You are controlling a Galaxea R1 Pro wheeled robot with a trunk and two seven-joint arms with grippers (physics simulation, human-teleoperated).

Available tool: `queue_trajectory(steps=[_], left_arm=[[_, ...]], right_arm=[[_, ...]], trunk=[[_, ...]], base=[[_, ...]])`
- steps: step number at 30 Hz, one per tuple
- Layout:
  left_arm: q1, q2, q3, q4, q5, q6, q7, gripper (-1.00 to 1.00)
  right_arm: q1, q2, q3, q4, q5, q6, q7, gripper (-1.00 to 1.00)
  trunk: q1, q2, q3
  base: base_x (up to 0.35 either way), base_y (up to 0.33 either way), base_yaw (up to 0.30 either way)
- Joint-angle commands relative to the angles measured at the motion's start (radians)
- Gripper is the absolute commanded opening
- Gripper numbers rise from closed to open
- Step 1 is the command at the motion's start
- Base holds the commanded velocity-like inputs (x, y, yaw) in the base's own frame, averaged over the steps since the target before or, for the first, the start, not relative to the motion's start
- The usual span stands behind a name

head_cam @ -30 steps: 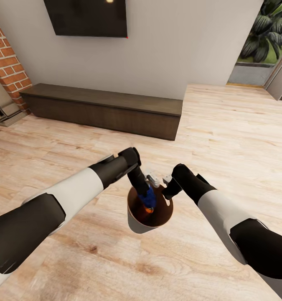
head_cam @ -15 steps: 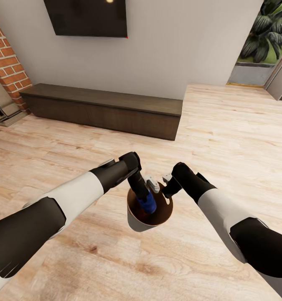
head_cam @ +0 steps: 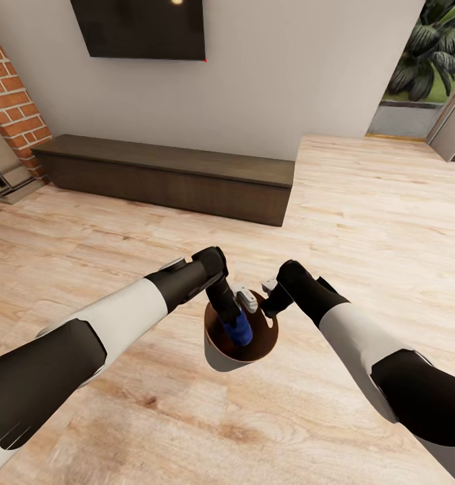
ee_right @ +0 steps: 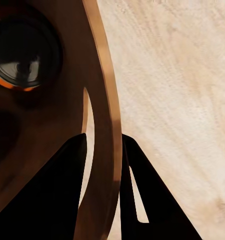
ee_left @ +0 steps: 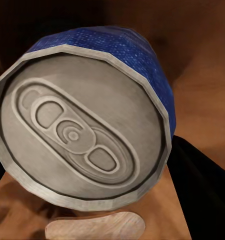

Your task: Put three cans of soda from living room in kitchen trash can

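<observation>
The tash can, pale grey outside and coppery brown inside, hangs just above the wood floor between my arms. My left gripper reaches down into it, shut on a dark blue can of soda. The left wrist view looks onto that can's silver top, with brown bin wall behind. My right gripper is shut on the bin's rim, with one black finger inside and the other outside. An orange can of soda lies deep inside the bin.
A long, low dark wood cabinet runs along the white wall ahead, under a wall-mounted screen. A brick fireplace stands at the far left. At the far right is an opening with plants. Light wood-plank floor lies all around.
My left gripper has moved the blue can lower into the bin, covering the orange can in the head view. The bin has shifted slightly upward in the picture.
</observation>
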Motion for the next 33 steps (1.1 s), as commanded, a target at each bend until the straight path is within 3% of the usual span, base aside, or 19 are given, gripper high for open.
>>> queue_trajectory(steps=[1, 33], left_arm=[[0.0, 0.0, 0.0, 0.0, 0.0, 0.0, 0.0, -1.0], [0.031, 0.001, -0.021, 0.001, 0.0, 0.0, 0.002, -1.0]], right_arm=[[-0.002, 0.0, -0.002, 0.0, -0.032, 0.009, 0.008, -1.0], [-0.023, 0.0, -0.003, -0.002, -0.036, 0.009, 0.012, -1.0]], trunk=[[0.0, 0.0, 0.0], [0.0, 0.0, 0.0]], base=[[0.0, 0.0, 0.0], [0.0, 0.0, 0.0]])
